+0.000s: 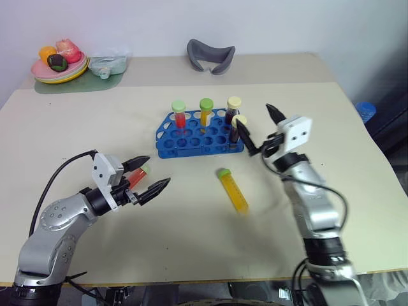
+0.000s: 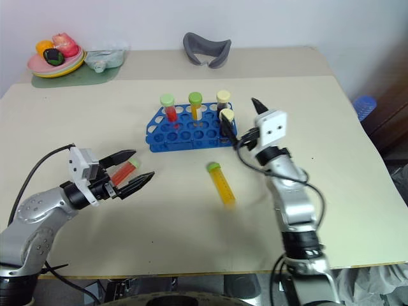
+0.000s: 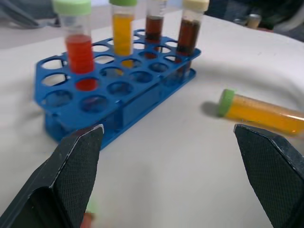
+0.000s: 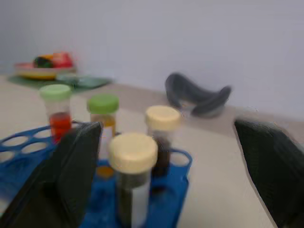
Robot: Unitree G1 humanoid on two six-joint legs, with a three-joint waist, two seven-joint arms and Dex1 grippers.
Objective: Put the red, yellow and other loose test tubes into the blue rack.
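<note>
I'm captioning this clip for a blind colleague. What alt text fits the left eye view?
A blue rack on a beige table holds four capped tubes, and a yellow tube lies loose in front of it. The open right gripper hovers beside the rack; the open left gripper hangs over a red tube.

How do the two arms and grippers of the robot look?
Both arms are silver-grey metal with black joints. Each wrist carries a white boxy housing and two black, pointed fingers: left gripper, right gripper. A black cable loops along each arm.

Four upright tubes (image 1: 205, 112) in blue rack (image 1: 191, 141).
</note>
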